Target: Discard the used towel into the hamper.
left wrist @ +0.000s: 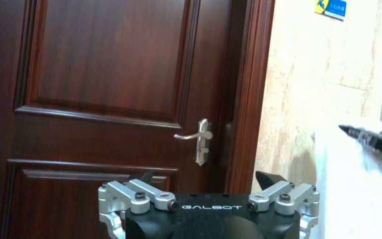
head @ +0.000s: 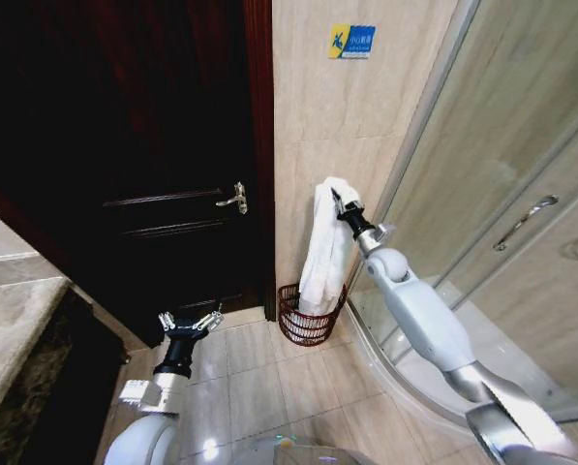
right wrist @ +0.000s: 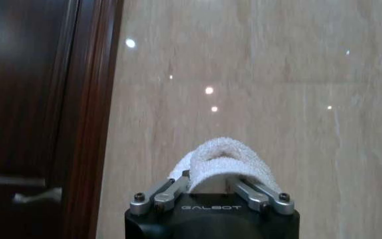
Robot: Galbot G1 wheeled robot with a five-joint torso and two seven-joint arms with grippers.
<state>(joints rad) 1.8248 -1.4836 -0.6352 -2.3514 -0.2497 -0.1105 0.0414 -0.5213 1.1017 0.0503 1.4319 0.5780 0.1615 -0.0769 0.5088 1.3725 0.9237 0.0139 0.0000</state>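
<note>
The right gripper (head: 341,203) is high in front of the beige tiled wall (head: 308,107), and its fingers (right wrist: 171,191) are closed on the top fold of the white towel (head: 319,252). The towel hangs straight down from the grip, so its long axis is vertical, and its lower end reaches the mouth of the hamper (head: 308,320) or is just inside it; I cannot tell whether it touches the wire. The hamper is a dark red-brown wire basket that stands on the floor against the wall, between the dark wooden door (head: 153,165) and the glass shower enclosure (head: 501,194). It lies almost directly below the right fingers. In my judgement the drop depends on this vertical line, and only a small correction seems needed. The left gripper (head: 189,323) waits low near the door, well apart from the hamper, with its fingers spread and holding nothing.
</note>
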